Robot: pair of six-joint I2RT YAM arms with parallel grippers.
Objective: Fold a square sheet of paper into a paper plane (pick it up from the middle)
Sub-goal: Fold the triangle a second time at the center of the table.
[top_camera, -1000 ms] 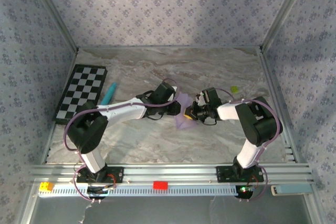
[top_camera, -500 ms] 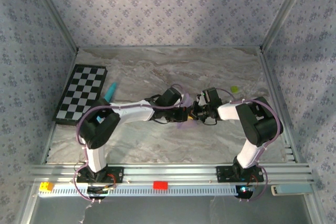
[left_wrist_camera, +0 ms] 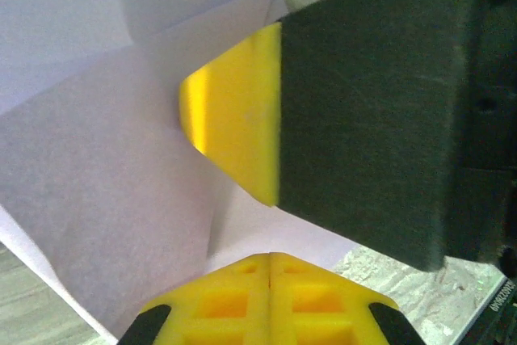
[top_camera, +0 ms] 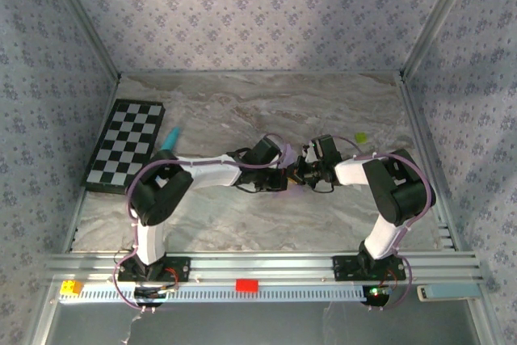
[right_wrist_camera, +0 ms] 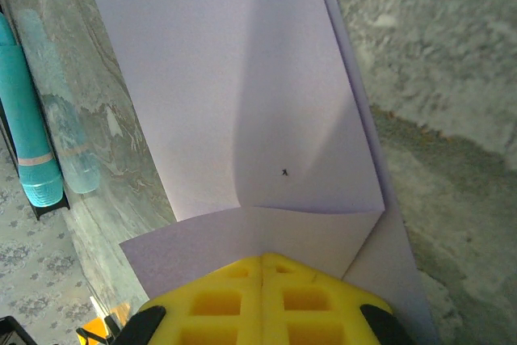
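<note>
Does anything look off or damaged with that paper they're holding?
Nothing torn or spilled. The lilac paper has a tiny dark speck near a crease, and in the right wrist view its layered edges don't quite line up.

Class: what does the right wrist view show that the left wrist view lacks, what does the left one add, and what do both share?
Right wrist view: a teal pen left of the lilac paper. Left wrist view: the right tool, yellow tip on dark body, over the paper. Shared: the creased paper, its small black mark, the marble table, and each arm's own shut tool at the bottom, such as the left tool.
</note>
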